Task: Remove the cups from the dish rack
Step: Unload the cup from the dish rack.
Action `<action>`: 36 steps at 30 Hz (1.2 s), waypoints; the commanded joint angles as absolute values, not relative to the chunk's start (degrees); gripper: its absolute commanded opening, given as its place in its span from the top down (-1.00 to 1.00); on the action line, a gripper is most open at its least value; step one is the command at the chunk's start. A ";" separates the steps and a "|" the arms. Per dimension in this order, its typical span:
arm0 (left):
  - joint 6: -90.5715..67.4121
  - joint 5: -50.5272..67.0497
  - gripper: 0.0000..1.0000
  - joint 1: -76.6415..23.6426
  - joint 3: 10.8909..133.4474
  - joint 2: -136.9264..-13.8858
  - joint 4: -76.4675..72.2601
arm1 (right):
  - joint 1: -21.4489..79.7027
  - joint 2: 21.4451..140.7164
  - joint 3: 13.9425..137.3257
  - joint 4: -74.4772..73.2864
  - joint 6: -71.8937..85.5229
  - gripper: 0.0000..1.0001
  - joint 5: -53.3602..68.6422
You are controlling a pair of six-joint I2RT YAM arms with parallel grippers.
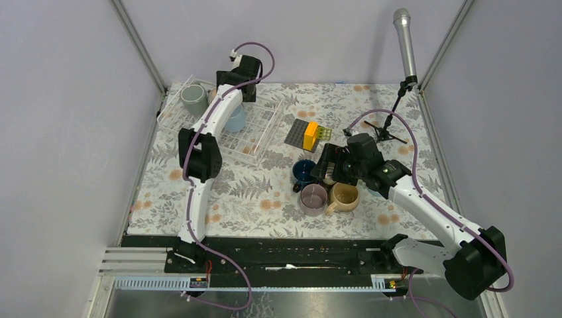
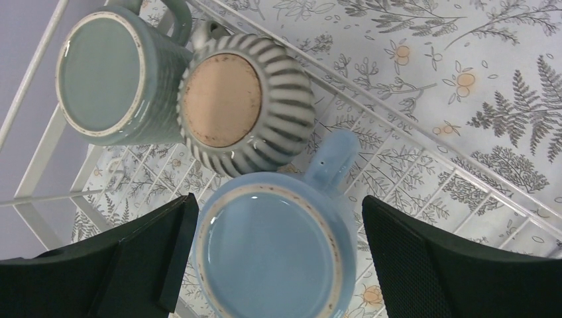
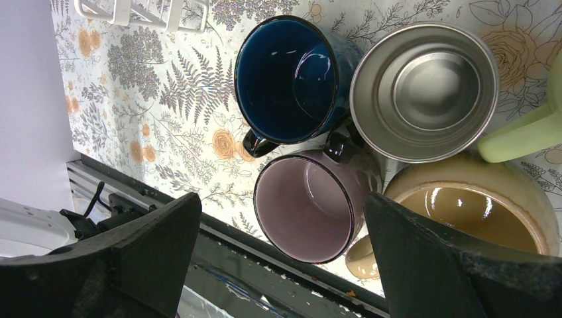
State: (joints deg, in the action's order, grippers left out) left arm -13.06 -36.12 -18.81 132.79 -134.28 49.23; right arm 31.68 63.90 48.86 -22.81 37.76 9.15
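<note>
The dish rack (image 1: 265, 136) stands at the back left. In it are a grey mug (image 1: 194, 99), a ribbed grey-white mug (image 2: 242, 103) and a light blue mug (image 2: 268, 252), all upside down. My left gripper (image 2: 278, 202) is open, its fingers on either side of the light blue mug. On the cloth at the right stand a navy mug (image 3: 288, 79), steel mug (image 3: 424, 89), mauve mug (image 3: 308, 205), tan mug (image 3: 464, 212) and a pale green mug (image 3: 523, 132). My right gripper (image 3: 283, 199) is open and empty above the mugs.
A dark grey studded plate (image 1: 297, 132) with a yellow block (image 1: 310, 134) and a green block (image 1: 324, 132) lies between the rack and the mugs. A microphone stand (image 1: 404, 46) stands at the back right. The black front rail (image 3: 265, 265) lies just below the mauve mug.
</note>
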 commanded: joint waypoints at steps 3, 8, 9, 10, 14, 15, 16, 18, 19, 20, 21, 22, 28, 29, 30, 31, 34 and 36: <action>-14.93 -36.77 -0.97 -17.19 136.07 -134.63 49.38 | 32.07 64.15 49.44 -21.95 36.87 -0.99 9.60; -14.60 -34.84 -0.97 -16.38 136.58 -135.25 50.93 | 31.99 64.41 49.18 -21.39 37.09 -0.99 9.93; -14.69 -34.66 -0.97 -16.27 136.47 -135.38 51.19 | 32.03 64.50 49.09 -21.36 37.09 -0.99 10.01; -14.64 -34.40 -0.97 -16.14 136.30 -135.33 51.38 | 32.07 64.59 49.05 -21.28 37.18 -0.99 10.09; -14.38 -32.47 -0.97 -15.93 135.93 -135.11 52.23 | 31.99 64.52 48.91 -21.14 37.30 -0.99 10.09; -14.27 -31.91 -0.97 -15.92 135.76 -134.92 52.47 | 32.00 64.51 48.88 -21.14 37.35 -0.99 10.13; -14.24 -31.56 -0.96 -15.93 135.59 -134.73 52.86 | 31.99 64.45 48.87 -21.13 37.28 -0.99 10.11; -14.07 -30.44 -0.94 -16.08 134.55 -133.83 53.09 | 32.00 64.35 48.81 -21.10 37.36 -0.99 9.96; -13.87 -29.96 -0.93 -16.14 133.75 -133.07 53.09 | 31.99 64.34 48.74 -21.09 37.35 -0.99 10.01; -13.51 -29.52 -0.92 -16.21 133.16 -132.58 53.13 | 32.06 64.31 48.70 -21.08 37.43 -0.99 10.02; -13.15 -29.16 -0.91 -16.32 132.53 -132.09 53.12 | 32.08 64.33 48.65 -21.03 37.46 -0.99 10.06; -12.77 -28.91 -0.89 -16.39 131.87 -131.57 53.11 | 32.01 64.34 48.64 -20.90 37.54 -0.99 10.13; -11.29 -27.87 -0.80 -16.57 127.64 -128.83 53.09 | 32.03 63.92 48.17 -20.65 37.79 -0.99 10.37; -10.93 -27.75 -0.79 -16.72 126.92 -128.32 53.02 | 32.01 63.83 48.10 -20.65 37.84 -0.99 10.35; -10.65 -27.89 -0.77 -16.84 126.22 -127.79 53.00 | 32.02 63.69 47.97 -20.65 37.75 -0.99 10.30; -10.25 -27.91 -0.76 -16.98 125.53 -127.32 53.00 | 32.04 63.57 47.87 -20.65 37.88 -0.99 10.29; -8.78 -27.26 -0.74 -17.27 123.34 -125.59 52.93 | 32.05 63.18 47.61 -20.65 38.02 -1.00 10.28; -7.89 -26.63 -0.72 -17.40 121.76 -124.48 52.72 | 32.00 63.06 47.49 -20.66 38.07 -0.99 10.28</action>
